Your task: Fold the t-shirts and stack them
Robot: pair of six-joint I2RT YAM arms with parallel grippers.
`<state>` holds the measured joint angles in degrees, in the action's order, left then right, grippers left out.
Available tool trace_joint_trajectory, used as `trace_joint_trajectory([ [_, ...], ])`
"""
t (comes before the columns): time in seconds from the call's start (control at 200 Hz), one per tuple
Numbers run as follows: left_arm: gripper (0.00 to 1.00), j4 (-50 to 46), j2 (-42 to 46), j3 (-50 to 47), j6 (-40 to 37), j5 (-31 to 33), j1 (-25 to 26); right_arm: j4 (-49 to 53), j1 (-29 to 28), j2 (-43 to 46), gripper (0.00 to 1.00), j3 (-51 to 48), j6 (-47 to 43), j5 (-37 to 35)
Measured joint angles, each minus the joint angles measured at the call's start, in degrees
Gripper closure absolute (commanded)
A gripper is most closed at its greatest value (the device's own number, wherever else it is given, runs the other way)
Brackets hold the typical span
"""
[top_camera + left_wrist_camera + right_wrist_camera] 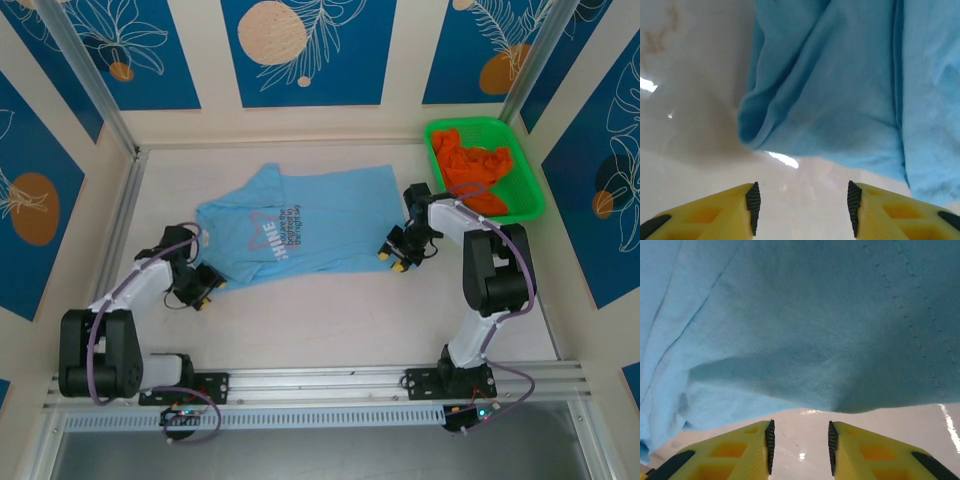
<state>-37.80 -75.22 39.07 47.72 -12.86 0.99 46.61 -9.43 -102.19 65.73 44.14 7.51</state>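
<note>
Folding is not begun: blue t-shirt [275,225] lies spread on the counter [330,320], orange t-shirt [475,170] seems crumpled in basket [532,203] at far right corner. Both your jaws stand spread, pinching nothing.

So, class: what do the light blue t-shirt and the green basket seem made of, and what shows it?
Light blue t-shirt: soft matte cloth, probably cotton; it folds, wrinkles and shows stitched seams. Green basket: likely rigid, smooth plastic, judging by its solid, evenly coloured walls.
</note>
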Motion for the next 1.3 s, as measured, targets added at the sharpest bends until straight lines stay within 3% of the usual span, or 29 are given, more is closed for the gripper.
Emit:
trace_joint_trajectory([
  [0.405, 1.00, 0.7, -9.7, 4.9, -4.8, 9.4, 0.0, 2.4, 1.3, -4.9, 0.62, 1.5, -0.3, -3.2],
  [0.725, 1.00, -5.9, -14.4, 13.4, -9.9, 17.6, -0.2, 6.4, 2.2, -6.6, 0.58, 3.6, -3.3, -6.3],
  [0.955, 1.00, -9.7, -14.7, 15.4, -13.6, 19.6, -0.2, 6.8, 2.8, -5.7, 0.56, 2.1, -4.7, -6.9],
  [1.065, 0.93, -10.1, -15.2, 14.8, -14.3, 19.9, -0.2, 6.8, 2.8, -4.1, 0.55, -0.3, -4.8, -6.9],
  [1.225, 0.56, -11.7, -15.2, 13.4, -15.6, 22.4, -0.8, 6.8, 3.3, -0.7, 0.48, -4.6, -4.7, -7.7],
  [1.3, 0.49, -12.5, -14.9, 13.5, -15.3, 23.3, -1.0, 6.8, 3.7, 0.9, 0.45, -6.3, -4.7, -8.1],
])
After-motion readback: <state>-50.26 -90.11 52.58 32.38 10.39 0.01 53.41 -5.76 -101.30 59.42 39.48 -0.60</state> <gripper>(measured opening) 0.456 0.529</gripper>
